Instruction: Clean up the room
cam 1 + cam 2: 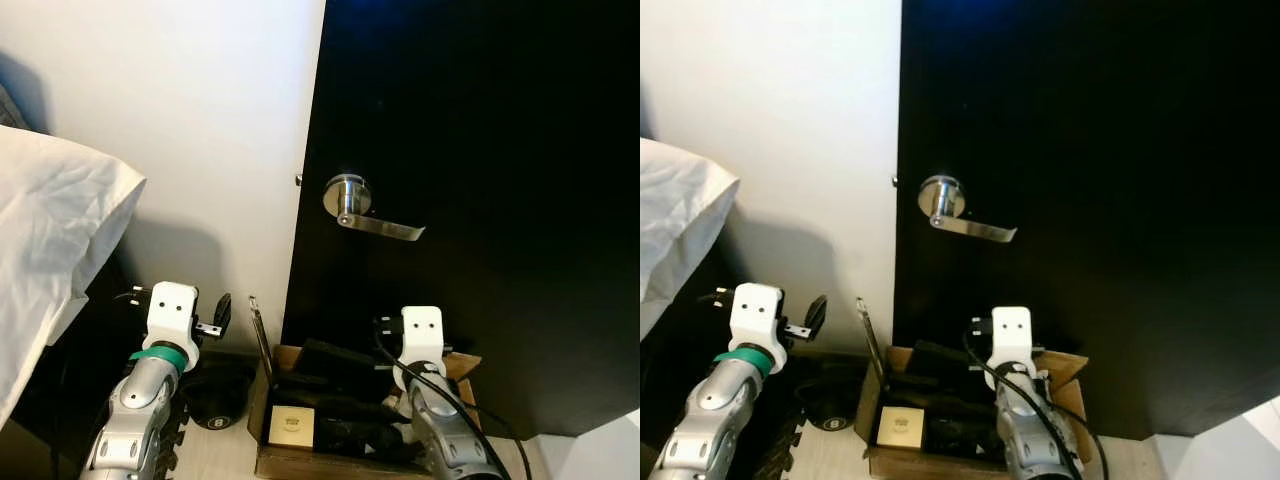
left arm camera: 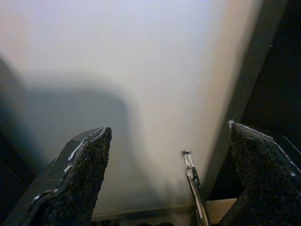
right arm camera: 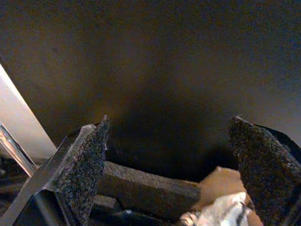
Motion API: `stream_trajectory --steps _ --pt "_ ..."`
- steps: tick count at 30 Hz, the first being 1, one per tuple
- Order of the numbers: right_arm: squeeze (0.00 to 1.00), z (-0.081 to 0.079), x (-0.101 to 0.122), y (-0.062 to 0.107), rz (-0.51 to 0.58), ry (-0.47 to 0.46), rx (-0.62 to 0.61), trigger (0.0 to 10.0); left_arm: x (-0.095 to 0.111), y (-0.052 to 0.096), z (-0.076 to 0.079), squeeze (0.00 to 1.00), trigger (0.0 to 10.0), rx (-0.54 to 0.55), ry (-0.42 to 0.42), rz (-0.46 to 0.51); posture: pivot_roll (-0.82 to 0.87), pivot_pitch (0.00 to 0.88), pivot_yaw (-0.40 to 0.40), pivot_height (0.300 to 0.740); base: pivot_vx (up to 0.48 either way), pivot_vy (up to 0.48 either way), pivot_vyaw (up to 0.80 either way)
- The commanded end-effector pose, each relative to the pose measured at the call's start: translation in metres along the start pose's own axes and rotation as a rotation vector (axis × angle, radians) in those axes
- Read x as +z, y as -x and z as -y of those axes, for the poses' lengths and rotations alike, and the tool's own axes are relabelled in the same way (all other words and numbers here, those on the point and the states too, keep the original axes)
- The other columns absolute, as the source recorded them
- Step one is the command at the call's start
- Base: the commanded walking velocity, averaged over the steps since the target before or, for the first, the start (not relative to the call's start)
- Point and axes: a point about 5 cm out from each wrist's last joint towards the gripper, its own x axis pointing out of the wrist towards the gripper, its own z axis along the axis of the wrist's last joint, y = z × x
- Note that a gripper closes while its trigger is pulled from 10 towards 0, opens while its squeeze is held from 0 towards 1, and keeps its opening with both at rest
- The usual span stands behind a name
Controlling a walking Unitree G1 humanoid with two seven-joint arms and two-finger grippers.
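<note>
The left gripper has its fingers spread wide before a pale wall. Between them a thin metal rod stands beside a cardboard edge and the dark door.

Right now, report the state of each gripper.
Left gripper: open, holding nothing, facing the white wall.
Right gripper: open, holding nothing, above the cardboard box by the black door.

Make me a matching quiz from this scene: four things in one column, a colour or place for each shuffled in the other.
Things:
1. door handle
2. cardboard box
3. pillow
4. black ball

Descriptions:
A. white, at the robot's far left
B. silver, on the black door
C. on the floor left of the box, below the left gripper
D. at the foot of the door, holding dark items

Pairs: 1-B, 2-D, 3-A, 4-C
</note>
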Motion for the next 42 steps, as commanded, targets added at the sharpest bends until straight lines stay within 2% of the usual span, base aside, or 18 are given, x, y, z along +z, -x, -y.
stream_trajectory --steps 1,6,22,32,42 --pt "0.00 0.0024 -0.0038 0.0001 -0.010 0.005 -0.013 10.0 -0.0050 0.0010 -0.0008 0.00 10.0 0.001 0.003 -0.015 0.11 0.000 -0.012 0.740 0.000 0.000 0.00" --pt "0.00 -0.0012 0.0010 -0.0019 0.009 -0.030 -0.007 10.0 -0.0002 -0.0006 -0.0010 0.00 10.0 0.012 0.006 0.006 0.12 0.000 -0.019 0.740 0.000 0.000 0.00" --pt "0.00 0.0019 -0.0006 -0.0013 0.017 -0.007 -0.020 10.0 0.0013 -0.0019 0.0019 0.00 10.0 0.032 0.030 0.017 0.12 0.000 -0.043 0.740 0.000 0.000 0.00" --pt "0.00 -0.0002 0.0017 -0.0040 0.019 -0.006 -0.004 10.0 -0.0009 0.0033 0.0013 0.00 10.0 0.038 0.035 0.014 0.12 0.000 -0.053 0.740 0.000 0.000 0.00" --pt "0.00 0.0003 0.0022 -0.0053 0.020 -0.008 -0.010 10.0 0.0006 0.0023 0.0017 0.00 10.0 0.032 0.031 0.015 0.12 0.000 -0.041 0.740 -0.244 0.000 0.00"
